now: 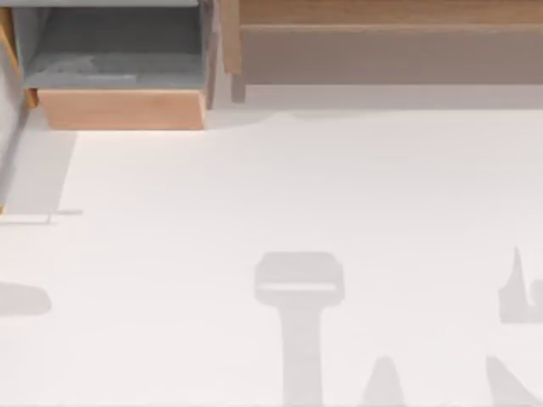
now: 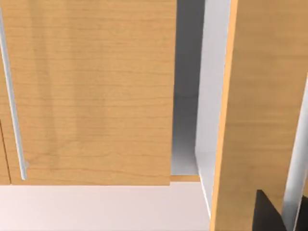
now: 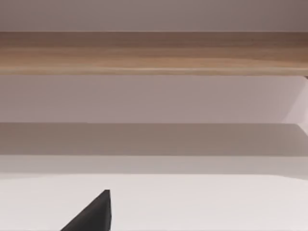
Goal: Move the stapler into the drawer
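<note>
Top view has the drawer (image 1: 119,80) pulled open at the table's (image 1: 271,195) back left, grey floor bare, so the stapler isn't in it yet. Honestly can't tell where the stapler sits, or whether either pincer is open or closed. My worry: an arm swinging over could clip the tan front panel (image 1: 123,108) or drop it short.

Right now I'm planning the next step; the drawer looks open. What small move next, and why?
Probably keep the left gripper on the handle between its fingers and move that tan wood front, to ready the drawer for the stapler. The drawer stands pulled out at the top view's upper left, grey floor bare; the right gripper faces the shelf.
</note>
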Robot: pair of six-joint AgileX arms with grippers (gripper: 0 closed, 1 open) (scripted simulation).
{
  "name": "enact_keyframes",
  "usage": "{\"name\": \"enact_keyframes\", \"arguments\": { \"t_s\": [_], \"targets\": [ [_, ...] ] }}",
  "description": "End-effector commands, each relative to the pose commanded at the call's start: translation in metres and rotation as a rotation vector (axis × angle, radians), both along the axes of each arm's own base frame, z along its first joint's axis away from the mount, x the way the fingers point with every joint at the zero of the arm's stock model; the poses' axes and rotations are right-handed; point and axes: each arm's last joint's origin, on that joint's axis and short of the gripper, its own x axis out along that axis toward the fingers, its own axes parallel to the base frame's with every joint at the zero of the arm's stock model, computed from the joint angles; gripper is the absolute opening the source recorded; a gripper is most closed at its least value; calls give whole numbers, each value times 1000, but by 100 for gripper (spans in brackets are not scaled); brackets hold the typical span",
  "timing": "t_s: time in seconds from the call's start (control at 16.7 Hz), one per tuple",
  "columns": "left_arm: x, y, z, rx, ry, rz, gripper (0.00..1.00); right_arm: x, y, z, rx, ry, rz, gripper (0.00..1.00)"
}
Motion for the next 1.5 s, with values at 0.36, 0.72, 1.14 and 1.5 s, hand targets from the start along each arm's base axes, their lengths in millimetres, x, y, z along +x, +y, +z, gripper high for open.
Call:
{"name": "enact_keyframes", "arguments": {
  "t_s": [0.36, 0.72, 1.14, 1.5],
  "targets": [
    [0, 0, -4, -16, 16, 1, 0, 0, 0, 0, 0, 0, 0, 100],
    [48, 1, -3, -14, 13, 0, 0, 0, 0, 0, 0, 0, 0, 100],
    [61, 0, -5, -21, 22, 4, 0, 0, 0, 0, 0, 0, 0, 100],
    [101, 1, -6, -19, 21, 4, 0, 0, 0, 0, 0, 0, 0, 100]
  ]
}}
